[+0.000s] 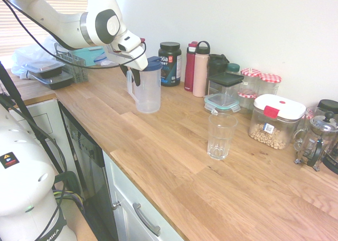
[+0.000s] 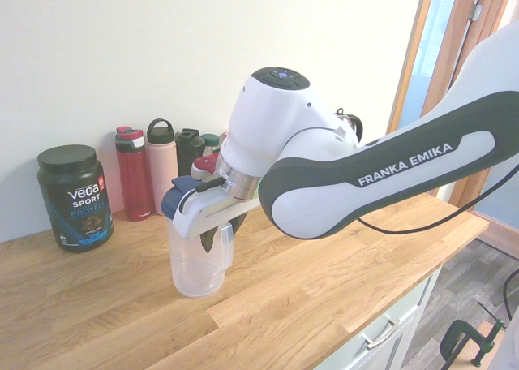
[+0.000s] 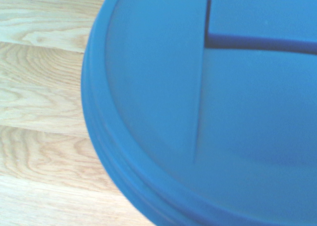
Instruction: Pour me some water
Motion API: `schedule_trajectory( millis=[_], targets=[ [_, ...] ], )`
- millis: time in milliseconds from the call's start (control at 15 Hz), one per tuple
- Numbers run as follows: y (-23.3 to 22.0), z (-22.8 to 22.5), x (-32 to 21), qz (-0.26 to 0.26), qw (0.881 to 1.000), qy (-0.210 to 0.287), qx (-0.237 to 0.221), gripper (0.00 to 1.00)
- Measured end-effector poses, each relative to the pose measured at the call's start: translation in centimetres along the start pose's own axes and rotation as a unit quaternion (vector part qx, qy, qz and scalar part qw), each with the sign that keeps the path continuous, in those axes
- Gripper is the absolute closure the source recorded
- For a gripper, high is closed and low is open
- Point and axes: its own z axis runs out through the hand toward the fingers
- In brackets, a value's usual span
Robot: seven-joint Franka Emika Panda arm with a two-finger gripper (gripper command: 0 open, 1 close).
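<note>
A clear plastic pitcher (image 1: 148, 90) (image 2: 197, 264) with a blue lid (image 3: 223, 117) stands upright on the wooden counter (image 1: 174, 161). I cannot tell from here whether there is water in it. My gripper (image 1: 132, 74) (image 2: 223, 234) hangs over the pitcher's near side, down at its handle. The wrist view is filled by the blue lid from close above. An empty ribbed drinking glass (image 1: 221, 136) stands upright further right along the counter, well apart from the pitcher.
A black protein tub (image 1: 170, 63) (image 2: 75, 197) and several drink bottles (image 1: 200, 69) (image 2: 135, 173) line the wall behind the pitcher. Food boxes (image 1: 277, 120), jars and a French press (image 1: 317, 140) stand right of the glass. A dish rack (image 1: 74, 61) sits at the far left.
</note>
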Motion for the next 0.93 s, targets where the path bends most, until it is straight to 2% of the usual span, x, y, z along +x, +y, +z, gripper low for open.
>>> schedule_trajectory(
  millis=[533, 733, 933],
  targets=[
    [0.4, -0.7, 0.1, -0.006, 1.000, -0.005, 0.002, 1.00],
    [2.2, -4.4, 0.4, -0.029, 0.999, -0.013, 0.001, 1.00],
    [7.0, -10.0, 3.1, -0.047, 0.999, -0.010, -0.011, 1.00]
  ],
)
